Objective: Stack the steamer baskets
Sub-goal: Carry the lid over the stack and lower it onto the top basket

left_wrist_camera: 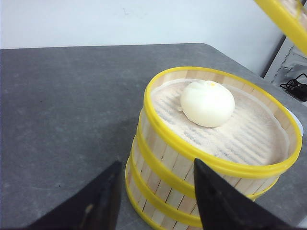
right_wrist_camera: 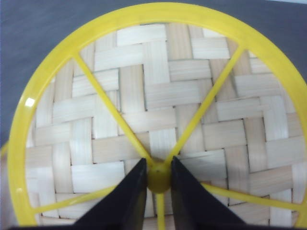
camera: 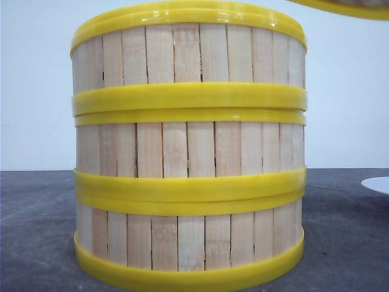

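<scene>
The stack of steamer baskets (camera: 188,152) stands on the dark worktop (camera: 36,231), three baskets high. In the left wrist view the top basket (left_wrist_camera: 220,143) is open and holds one white bun (left_wrist_camera: 207,103) on its mesh.

The right gripper (right_wrist_camera: 158,179) pinches the small yellow hub of a round woven lid (right_wrist_camera: 158,110), at the point where the yellow spokes meet; its fingers (right_wrist_camera: 129,201) are pressed against the hub from both sides. A yellow curved edge (camera: 346,6) shows at the top right corner of the front view. It is probably this lid, so it hangs above the stack and to the robot's right.

The left gripper (left_wrist_camera: 153,196) has its fingers spread and holds nothing; it hovers close beside the stack.

The coming move seems to depend on one relation: the lid must travel left and down until its round rim is centred over the open top basket. The right arm carries it, so this arm is the one to act.
</scene>
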